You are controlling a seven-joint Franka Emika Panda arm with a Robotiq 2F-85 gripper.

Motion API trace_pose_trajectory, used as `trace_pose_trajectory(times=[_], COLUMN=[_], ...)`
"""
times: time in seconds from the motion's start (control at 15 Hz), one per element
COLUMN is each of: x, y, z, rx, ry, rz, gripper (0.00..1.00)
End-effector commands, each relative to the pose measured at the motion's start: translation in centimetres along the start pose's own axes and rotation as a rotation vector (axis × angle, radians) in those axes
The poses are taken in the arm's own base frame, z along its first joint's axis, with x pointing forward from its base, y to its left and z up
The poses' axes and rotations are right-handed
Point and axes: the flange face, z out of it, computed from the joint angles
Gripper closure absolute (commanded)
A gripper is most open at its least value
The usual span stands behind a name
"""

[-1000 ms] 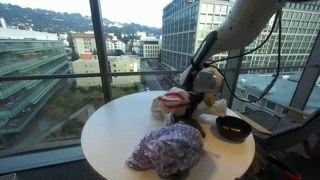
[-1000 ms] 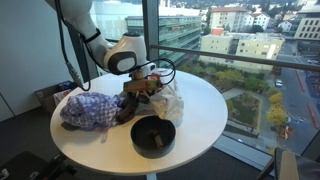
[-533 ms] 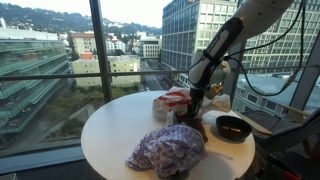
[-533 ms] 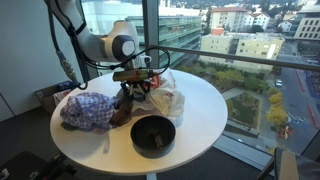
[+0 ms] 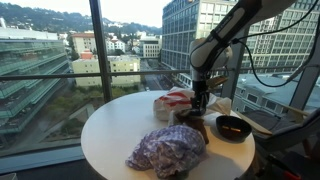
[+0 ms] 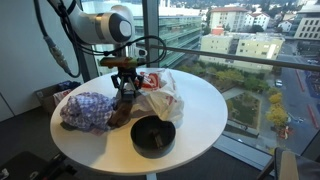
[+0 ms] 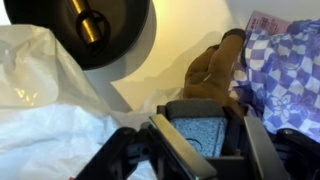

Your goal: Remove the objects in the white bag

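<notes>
Gripper (image 6: 126,82) hangs just beside one white bag (image 6: 162,92), holding one brown toy (image 6: 122,108); one bowl (image 6: 153,135), one checked cloth (image 6: 87,108) near bag; table (image 5: 108,125) open beyond, to its rim.

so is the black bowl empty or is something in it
Not empty: the wrist view shows a small round brass-coloured object lying inside the black bowl.
</notes>
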Motion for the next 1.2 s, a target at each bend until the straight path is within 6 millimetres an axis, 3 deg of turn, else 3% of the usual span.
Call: trace_pose_trajectory(times=[0.0,0.4,0.73,0.87,1.13], x=[-1.1,-3.2,-5.8,-6.9,-9.0], y=[-0.3,-1.0,-1.0,-0.9,-1.3], z=[-1.5,-2.4,-1.9,-1.0,2.9], rx=[0.104,0.176,0.200,0.224,0.302], ry=[-0.093,-0.264,-0.387,-0.425,-0.488], rz=[0.063,0.166,0.260,0.287,0.291], gripper=[0.66,0.66,0.66,0.66,0.66])
